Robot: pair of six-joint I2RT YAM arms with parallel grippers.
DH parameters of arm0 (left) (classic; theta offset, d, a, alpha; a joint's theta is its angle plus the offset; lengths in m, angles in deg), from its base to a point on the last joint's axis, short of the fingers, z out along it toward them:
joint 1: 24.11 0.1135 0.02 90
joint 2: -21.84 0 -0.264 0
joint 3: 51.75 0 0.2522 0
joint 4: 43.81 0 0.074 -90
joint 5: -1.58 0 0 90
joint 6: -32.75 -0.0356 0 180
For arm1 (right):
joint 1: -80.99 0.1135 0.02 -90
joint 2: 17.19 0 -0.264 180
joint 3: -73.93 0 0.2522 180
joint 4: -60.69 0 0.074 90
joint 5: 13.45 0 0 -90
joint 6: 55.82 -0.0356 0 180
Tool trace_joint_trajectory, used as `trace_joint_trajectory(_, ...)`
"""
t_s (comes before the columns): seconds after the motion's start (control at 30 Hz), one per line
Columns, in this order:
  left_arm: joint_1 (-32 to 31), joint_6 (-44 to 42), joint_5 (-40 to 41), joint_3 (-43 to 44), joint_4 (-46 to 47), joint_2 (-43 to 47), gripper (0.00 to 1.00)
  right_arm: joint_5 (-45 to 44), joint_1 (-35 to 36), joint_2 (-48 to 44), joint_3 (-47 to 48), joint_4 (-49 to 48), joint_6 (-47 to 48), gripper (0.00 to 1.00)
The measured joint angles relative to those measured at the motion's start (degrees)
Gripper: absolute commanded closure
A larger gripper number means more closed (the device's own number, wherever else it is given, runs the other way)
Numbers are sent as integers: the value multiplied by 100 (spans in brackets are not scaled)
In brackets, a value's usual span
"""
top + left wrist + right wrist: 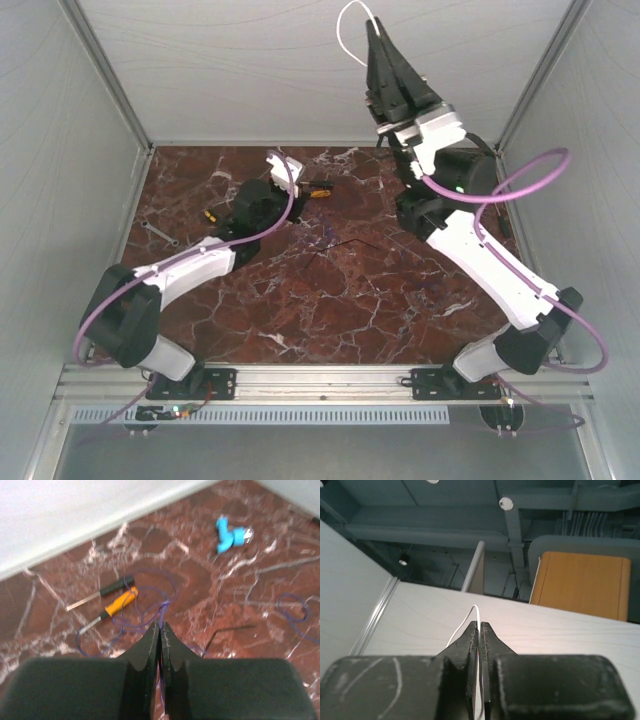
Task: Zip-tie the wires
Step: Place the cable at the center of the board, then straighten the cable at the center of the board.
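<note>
Wires (163,609): thin blue-purple loops, lying on the marble table (350,300) just beside the orange-handled screwdriver (119,604). One strand is running into the left gripper (160,626), which is pinching it with jaws closed. The right gripper (480,625), hanging high over the far edge, is clamping a white zip tie (477,612)

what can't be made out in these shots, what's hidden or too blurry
- Left wrist view: whether the shut left gripper has caught the wires; blur, and its fingertips cover them.
- Right wrist view: the zip tie vanishes between the fingers of the right gripper; its head is hidden.
- Top view: the wires are too thin to trace against the table.
- Left wrist view: blue object, too blurred to identify.
</note>
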Motion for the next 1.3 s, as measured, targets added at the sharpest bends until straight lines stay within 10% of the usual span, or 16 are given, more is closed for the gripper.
trace_joint_trajectory(0.1,0,-28,72,2,-240,-297,97,-13,0,-260,-24,-2,0,100)
trace_joint_trajectory(0.23,0,-28,17,9,-505,-398,35,-105,2,-684,-356,-15,-7,100)
trace_joint_trajectory(0.4,0,61,-280,129,-638,-293,4,-345,2,-1169,-1128,-7,-170,100)
trace_joint_trajectory(0.8,-22,476,-1051,-260,-645,1252,1,-903,0,-2597,-3178,503,-1606,100)
trace_joint_trajectory(1.3,-103,3475,-2037,-1812,1021,2430,11,-994,0,-3353,-4697,1001,-3176,100)
